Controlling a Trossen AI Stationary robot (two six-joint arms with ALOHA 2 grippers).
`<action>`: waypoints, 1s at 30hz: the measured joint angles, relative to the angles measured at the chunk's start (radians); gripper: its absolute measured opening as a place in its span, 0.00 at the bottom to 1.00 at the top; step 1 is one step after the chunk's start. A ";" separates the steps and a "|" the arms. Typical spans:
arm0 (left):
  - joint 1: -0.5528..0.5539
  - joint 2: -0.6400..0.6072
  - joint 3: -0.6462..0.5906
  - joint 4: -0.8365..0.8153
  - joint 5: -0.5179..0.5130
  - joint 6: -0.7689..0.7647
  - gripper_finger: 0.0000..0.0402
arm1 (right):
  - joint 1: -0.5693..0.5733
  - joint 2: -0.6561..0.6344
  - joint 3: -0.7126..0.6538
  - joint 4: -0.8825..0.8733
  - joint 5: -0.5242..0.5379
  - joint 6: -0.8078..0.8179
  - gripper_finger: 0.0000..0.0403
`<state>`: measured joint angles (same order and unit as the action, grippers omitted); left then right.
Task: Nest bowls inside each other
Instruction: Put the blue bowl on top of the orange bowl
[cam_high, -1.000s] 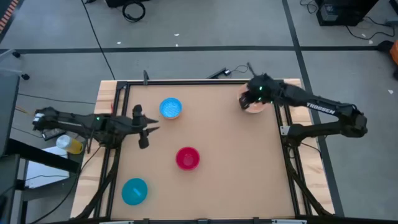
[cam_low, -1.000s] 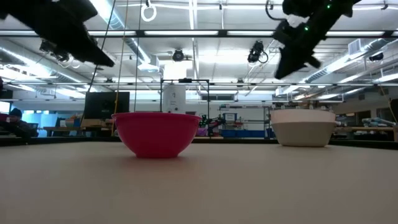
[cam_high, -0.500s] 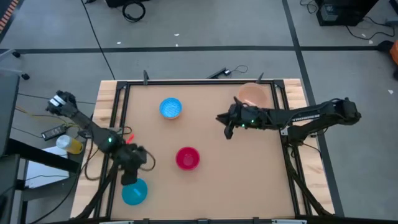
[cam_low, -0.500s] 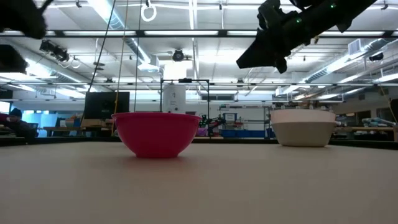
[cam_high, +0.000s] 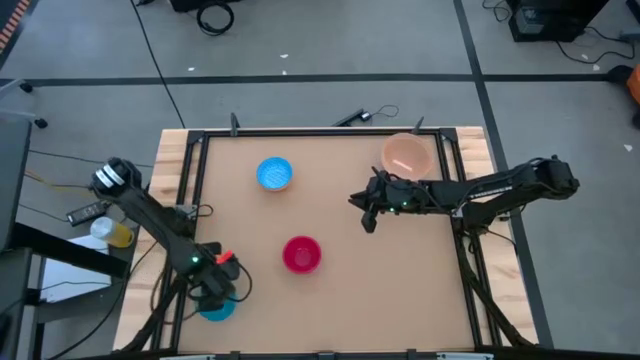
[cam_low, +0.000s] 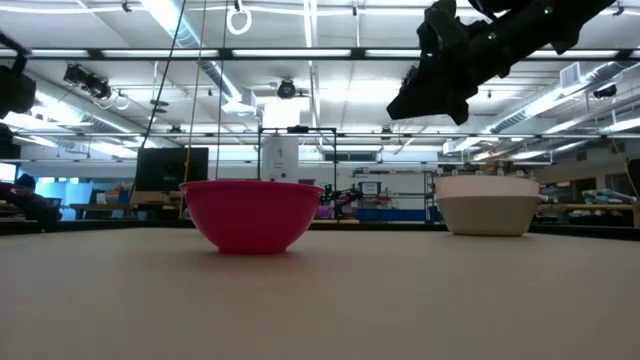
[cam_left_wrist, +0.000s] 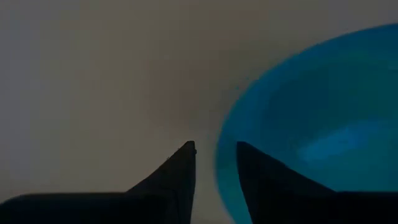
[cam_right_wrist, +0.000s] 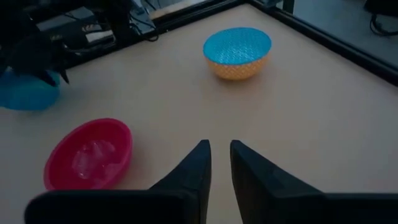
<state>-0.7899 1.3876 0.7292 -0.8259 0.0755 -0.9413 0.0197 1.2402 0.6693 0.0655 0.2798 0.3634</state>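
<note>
Four bowls lay apart from above: the peach bowl at the far right corner, the light blue bowl, the red bowl, and the teal bowl, onto which the left gripper had dropped within the second, so a pick-up seemed near. The right gripper had left the peach bowl and hung mid-table. Level with the table, a white bowl stood before a strip-lit workshop. The left wrist showed fingers straddling the teal rim, still narrowing; the right wrist showed fingers slightly parted, empty.
</note>
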 joint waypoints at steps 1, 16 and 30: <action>0.006 0.010 0.000 0.013 -0.007 0.024 0.24 | 0.001 -0.006 0.000 -0.011 0.000 0.000 0.17; 0.287 -0.029 0.407 -0.286 -0.579 0.471 0.01 | 0.037 0.056 0.002 0.160 -0.145 0.002 0.13; 0.799 0.054 0.521 0.210 -0.770 0.836 0.01 | 0.069 0.081 0.177 0.184 0.253 -0.484 0.38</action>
<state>0.0093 1.4418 1.2507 -0.6162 -0.6942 -0.1055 0.0891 1.3215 0.8462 0.2498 0.5330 -0.1203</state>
